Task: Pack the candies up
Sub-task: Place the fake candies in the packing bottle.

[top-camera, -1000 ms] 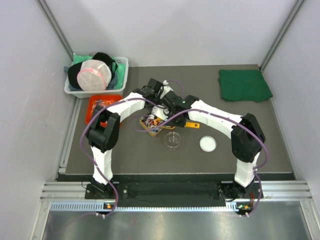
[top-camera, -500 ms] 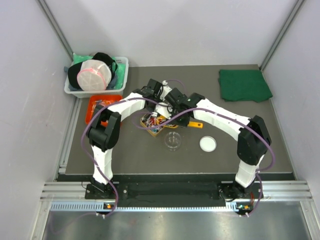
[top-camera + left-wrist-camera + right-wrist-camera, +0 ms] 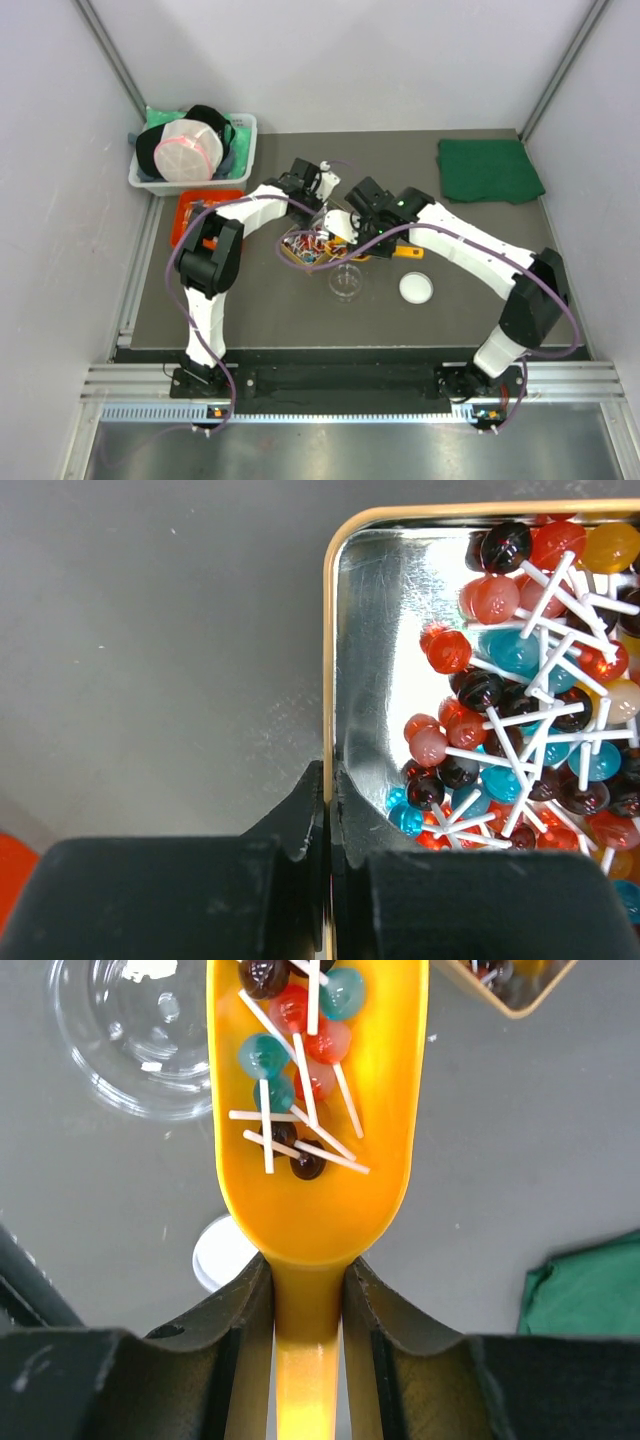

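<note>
1. Left gripper: the jaws are clamped on the near wall of the tin, one finger inside and one outside. This steadies the tin. The top view places the tin near table centre.

2. Lollipops: most lie heaped in the tin toward its 3 o'clock side in the left wrist view, red, blue, dark and amber heads with white sticks. The bare metal floor shows at 9 o'clock.

3. Right gripper: the fingers grip the handle of the orange scoop. The bowl carries a small batch of lollipops and hangs between the tin and the glass cup.

4. Glass cup: it stands at 10 o'clock from the scoop bowl in the right wrist view and looks empty. Its white lid lies at 8 o'clock, and the green cloth lies at 4 o'clock, well apart.

5. Step in hand: transfer of a loaded scoop to the cup, as judged from the load and position.

6. Next move: swing the bowl toward 10 o'clock until its tip is over the cup mouth. Keep it level in transit, then tip slowly. The sticks may snag on the rim.
</note>
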`<state>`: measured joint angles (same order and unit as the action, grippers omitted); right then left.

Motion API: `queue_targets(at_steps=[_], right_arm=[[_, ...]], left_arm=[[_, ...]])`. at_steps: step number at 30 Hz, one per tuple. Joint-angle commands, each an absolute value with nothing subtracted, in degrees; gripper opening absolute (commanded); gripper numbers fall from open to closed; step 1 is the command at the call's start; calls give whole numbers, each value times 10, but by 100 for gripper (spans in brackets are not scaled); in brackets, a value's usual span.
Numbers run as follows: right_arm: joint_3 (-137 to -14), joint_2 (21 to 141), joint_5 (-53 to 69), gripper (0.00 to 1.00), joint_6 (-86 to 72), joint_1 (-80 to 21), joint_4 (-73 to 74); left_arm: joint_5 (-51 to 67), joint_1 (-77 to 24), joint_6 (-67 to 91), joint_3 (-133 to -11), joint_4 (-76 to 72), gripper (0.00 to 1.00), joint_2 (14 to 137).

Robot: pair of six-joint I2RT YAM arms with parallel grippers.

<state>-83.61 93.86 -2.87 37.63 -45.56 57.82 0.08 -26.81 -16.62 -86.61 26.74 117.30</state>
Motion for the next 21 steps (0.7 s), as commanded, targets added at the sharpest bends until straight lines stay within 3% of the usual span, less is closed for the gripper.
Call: queue_targets(at_steps=[1, 21], right_arm=[[-838, 878, -31, 0, 404, -452, 625], [-770, 862, -109, 0, 431, -505, 671]], left_arm=[[32, -255, -152, -880, 229, 0, 1181], [98, -247, -133, -862, 205, 0, 1184]])
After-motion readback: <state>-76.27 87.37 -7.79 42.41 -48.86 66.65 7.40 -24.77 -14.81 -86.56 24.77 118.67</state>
